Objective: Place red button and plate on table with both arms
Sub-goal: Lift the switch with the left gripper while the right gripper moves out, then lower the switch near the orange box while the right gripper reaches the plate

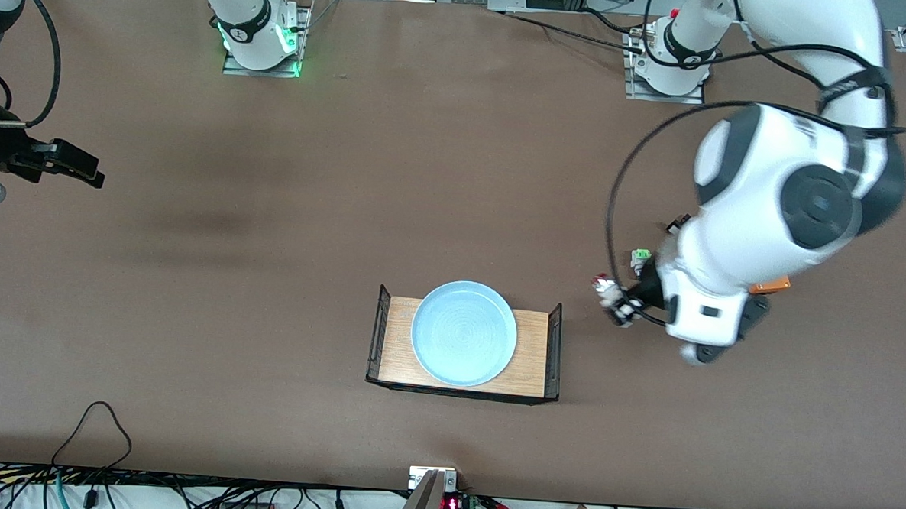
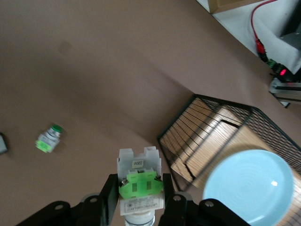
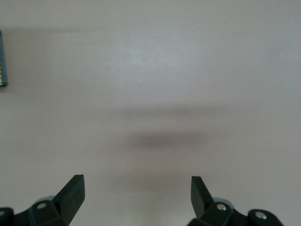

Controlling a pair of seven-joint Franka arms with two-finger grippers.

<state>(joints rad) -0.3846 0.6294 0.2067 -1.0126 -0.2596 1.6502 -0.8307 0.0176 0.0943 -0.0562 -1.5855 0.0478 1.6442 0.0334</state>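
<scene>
Step in hand: button placement. Left gripper (image 2: 136,200) pinches red button (image 2: 139,181), aloft over table (image 1: 268,277) beside tray (image 1: 395,344). Plate (image 1: 463,331) sits on tray. Right gripper (image 3: 136,190) spread, empty, waiting at right arm's end. Next: lower button, release; then lift plate.

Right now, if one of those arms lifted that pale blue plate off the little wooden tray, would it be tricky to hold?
Probably somewhat. The plate looks smooth and glossy, so thin fingers could slip on it. It appears rigid, likely ceramic or hard plastic, so it shouldn't bend but might chip if dropped. Its shallow raised rim offers the only grip, and the wooden tray has wire ends that crowd two sides.
</scene>
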